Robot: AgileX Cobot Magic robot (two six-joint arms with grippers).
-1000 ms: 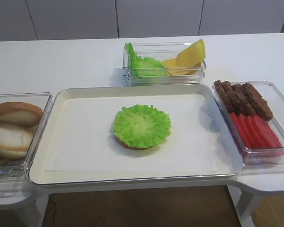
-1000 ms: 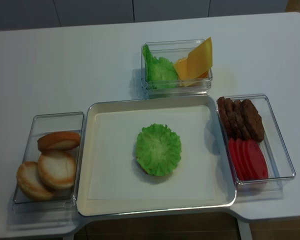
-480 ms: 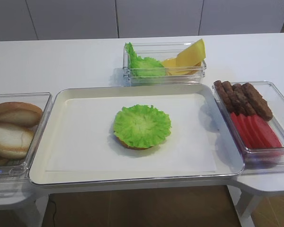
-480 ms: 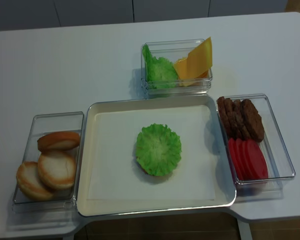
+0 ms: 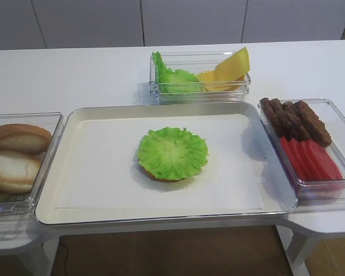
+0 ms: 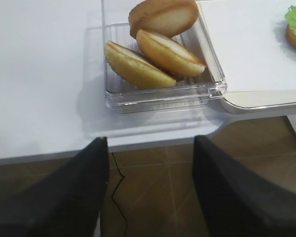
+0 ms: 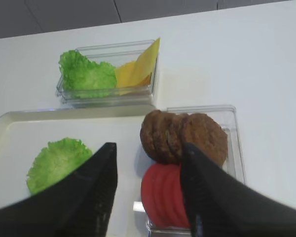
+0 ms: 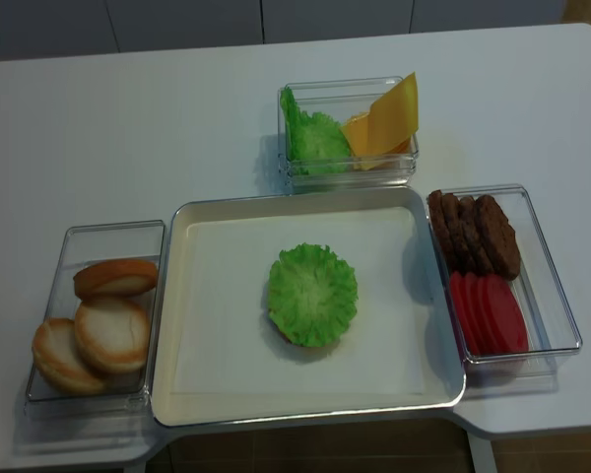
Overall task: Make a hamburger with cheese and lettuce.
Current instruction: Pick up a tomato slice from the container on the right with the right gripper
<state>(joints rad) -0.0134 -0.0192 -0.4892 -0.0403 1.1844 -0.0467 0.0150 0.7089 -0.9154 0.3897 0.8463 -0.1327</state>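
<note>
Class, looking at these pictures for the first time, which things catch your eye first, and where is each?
The lettuce on a bun base in the middle of the tray stands out most. Behind the tray, a cheese slice juts up from a clear box; at the right, red slices lie in front of brown patties.

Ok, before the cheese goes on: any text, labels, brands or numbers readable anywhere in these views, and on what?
None: no words, labels, brands, numbers or signs show in any view.
The tray, the clear bins, such as the cheese bin, and the table are all unmarked.
Both open grippers, right gripper and left gripper, show plain black fingers.
</note>
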